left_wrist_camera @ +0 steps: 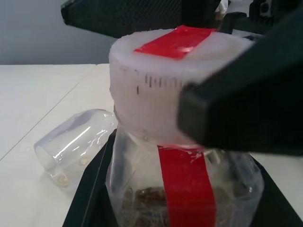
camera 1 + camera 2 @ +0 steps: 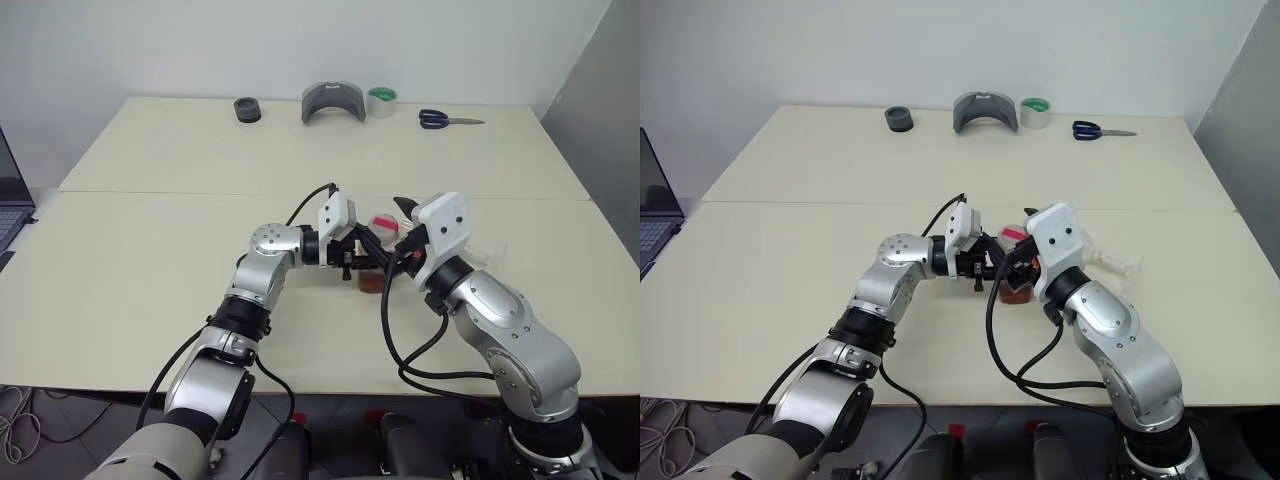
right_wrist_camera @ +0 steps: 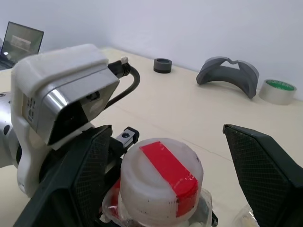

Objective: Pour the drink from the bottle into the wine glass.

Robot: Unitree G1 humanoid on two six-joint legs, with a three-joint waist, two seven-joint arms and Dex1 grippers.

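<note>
A small clear bottle (image 1: pixel 142 189) with a red strip and a pale cap (image 3: pixel 161 175) is held upright above the middle of the table. Reddish-brown drink (image 2: pixel 371 284) fills its bottom. My left gripper (image 2: pixel 366 263) comes in from the left and is shut on the bottle's body. My right gripper (image 3: pixel 177 175) is open, one finger on each side of the cap, with a gap showing on one side. The wine glass (image 1: pixel 71 146) lies on its side on the table just right of the bottle, behind my right hand (image 2: pixel 1110 262).
Along the table's far edge lie a black ring (image 2: pixel 247 110), a grey curved part (image 2: pixel 333 102), a tape roll (image 2: pixel 382 101) and scissors (image 2: pixel 447 120). A laptop (image 2: pixel 12 195) sits off the left side.
</note>
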